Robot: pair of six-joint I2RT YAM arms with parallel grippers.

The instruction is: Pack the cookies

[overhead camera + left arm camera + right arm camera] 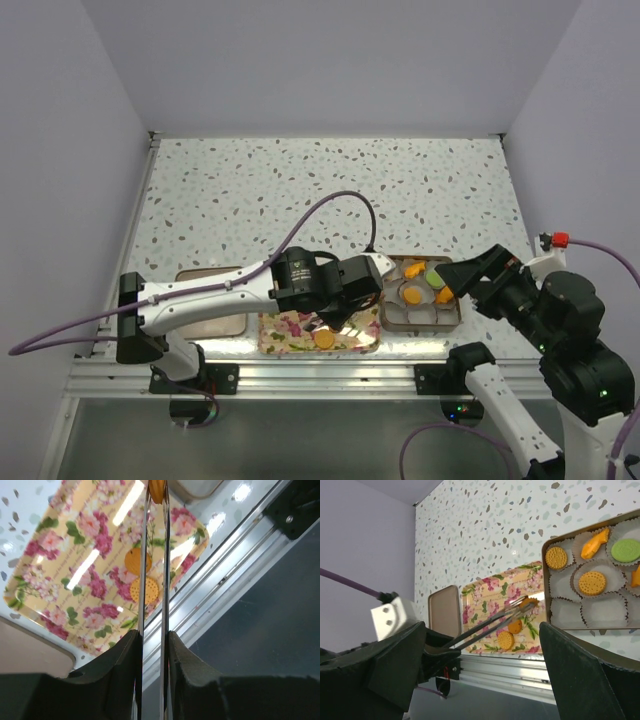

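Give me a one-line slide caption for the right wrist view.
Tongs pinch an orange cookie above the floral tray; two cookies lie there, tin alongside.

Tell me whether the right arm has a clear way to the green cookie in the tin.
Probably yes: the green cookie lies uncovered at the side of the tin nearest that arm, the open right gripper hovers beside it, and the tongs are over the floral tray.

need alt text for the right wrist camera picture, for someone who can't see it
The left gripper pinches a round orange cookie in its long thin metal fingers over a floral-patterned tray, where two more orange cookies lie. To the right, a shallow tan tin of white paper cups holds two round orange cookies, a green one and orange fish-shaped pieces.
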